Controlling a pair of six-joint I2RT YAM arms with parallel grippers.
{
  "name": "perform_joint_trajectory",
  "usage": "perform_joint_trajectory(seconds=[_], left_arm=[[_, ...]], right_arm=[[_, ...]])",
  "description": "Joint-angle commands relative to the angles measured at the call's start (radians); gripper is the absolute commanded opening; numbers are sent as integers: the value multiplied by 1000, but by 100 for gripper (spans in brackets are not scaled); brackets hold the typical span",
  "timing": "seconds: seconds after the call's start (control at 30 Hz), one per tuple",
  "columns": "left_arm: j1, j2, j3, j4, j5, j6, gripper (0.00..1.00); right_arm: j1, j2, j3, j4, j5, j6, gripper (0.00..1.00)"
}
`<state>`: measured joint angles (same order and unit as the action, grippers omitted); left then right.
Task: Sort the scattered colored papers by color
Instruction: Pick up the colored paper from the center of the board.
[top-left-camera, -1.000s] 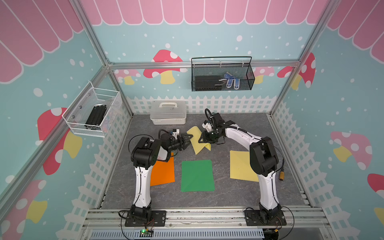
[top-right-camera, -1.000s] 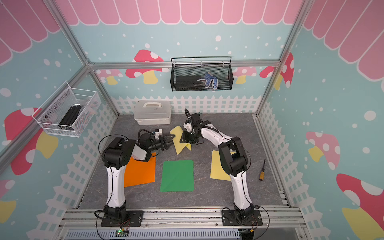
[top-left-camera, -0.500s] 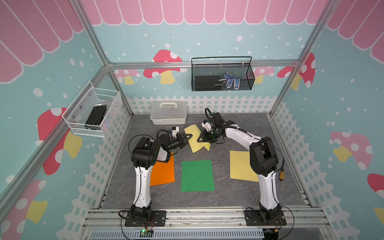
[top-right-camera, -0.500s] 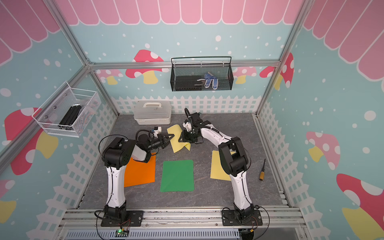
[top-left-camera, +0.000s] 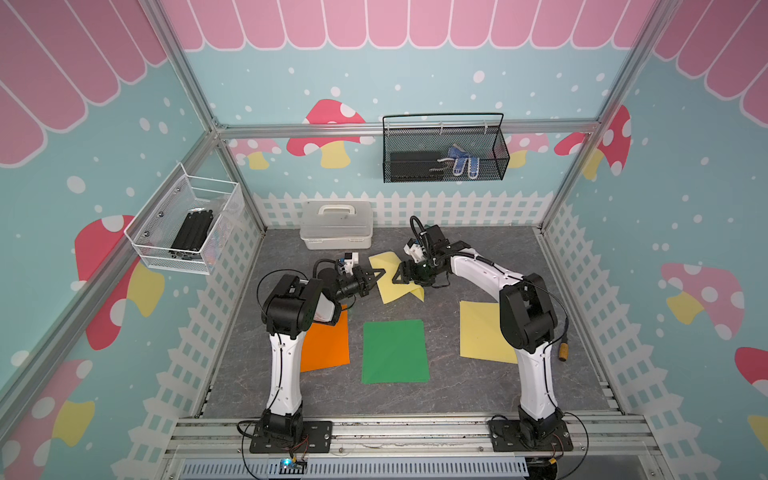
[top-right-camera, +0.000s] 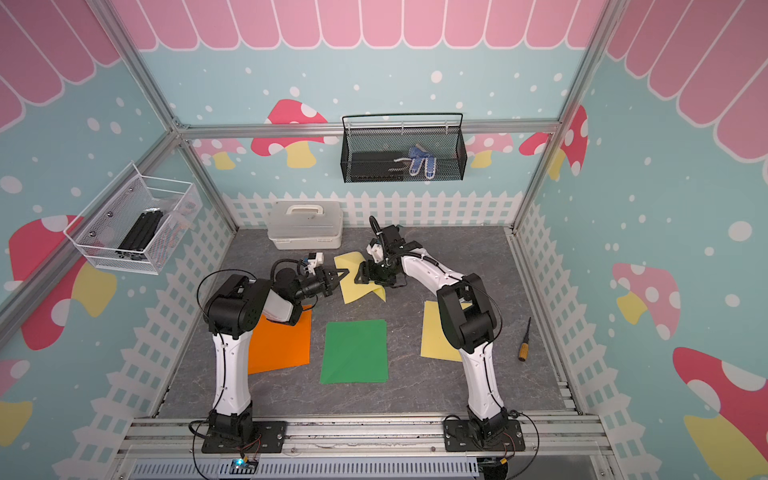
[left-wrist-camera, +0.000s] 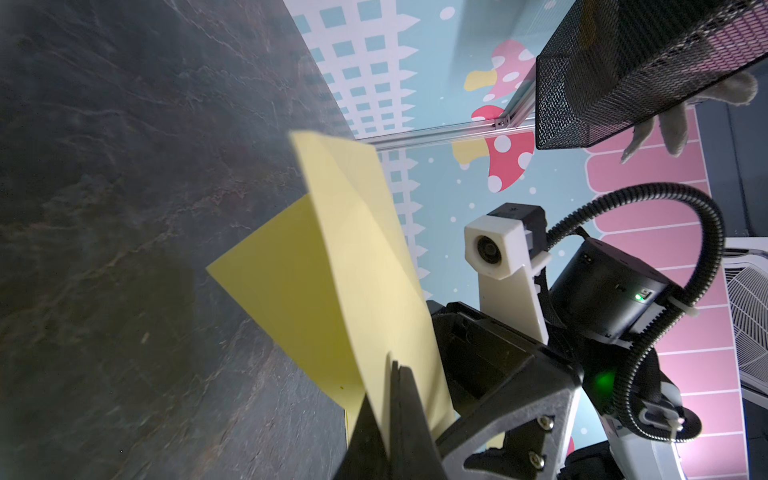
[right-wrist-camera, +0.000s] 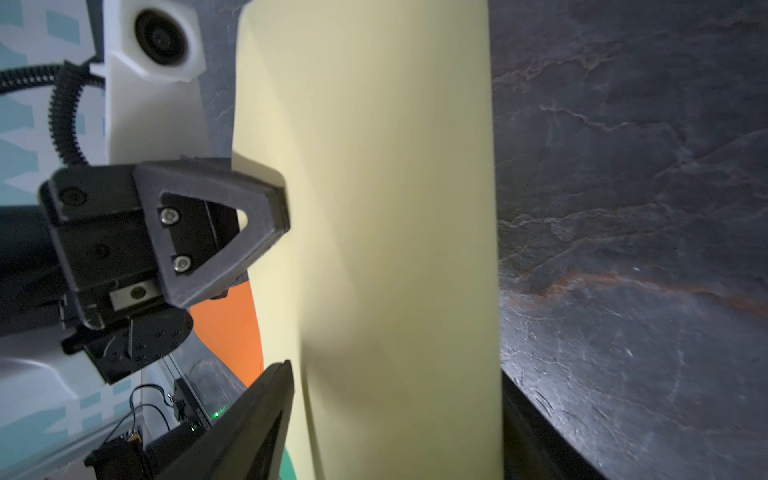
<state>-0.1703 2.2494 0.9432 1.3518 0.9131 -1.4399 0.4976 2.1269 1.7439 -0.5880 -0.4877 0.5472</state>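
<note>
A pale yellow paper (top-left-camera: 392, 284) (top-right-camera: 358, 286) stands lifted and bent off the floor at the back middle, between my two grippers. My left gripper (left-wrist-camera: 392, 365) (top-left-camera: 380, 272) is shut on one edge of this sheet (left-wrist-camera: 332, 270). My right gripper (right-wrist-camera: 395, 370) (top-left-camera: 398, 277) is open, and the same sheet (right-wrist-camera: 374, 208) runs loose between its spread jaws. Flat on the floor lie an orange paper (top-left-camera: 328, 345), a green paper (top-left-camera: 395, 351) and another pale yellow paper (top-left-camera: 482, 328), side by side.
A white lidded box (top-left-camera: 336, 224) stands at the back wall, close behind the grippers. A black mesh basket (top-left-camera: 444, 153) hangs on the back wall, a white wire basket (top-left-camera: 187, 226) on the left wall. A yellow-handled screwdriver (top-right-camera: 524, 338) lies at the right.
My left gripper has closed on the edge of the lifted yellow paper. My right gripper has opened and no longer pinches it.
</note>
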Motion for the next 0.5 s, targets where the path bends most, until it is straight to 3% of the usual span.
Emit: perform_joint_trajectory(seconds=[0.0,0.3,0.47], left_arm=[[3,-49,14,43,29,-29,0],[-18,-138,52,54,35,-98,0],[-77,-232,96,-138,42,-13,0]], right_arm=[[2,-82,-9,-29,85,-32,75],[0,-235,-58,-102,475,-90,84],[-1,-397,-134,-114,627,-93,85]])
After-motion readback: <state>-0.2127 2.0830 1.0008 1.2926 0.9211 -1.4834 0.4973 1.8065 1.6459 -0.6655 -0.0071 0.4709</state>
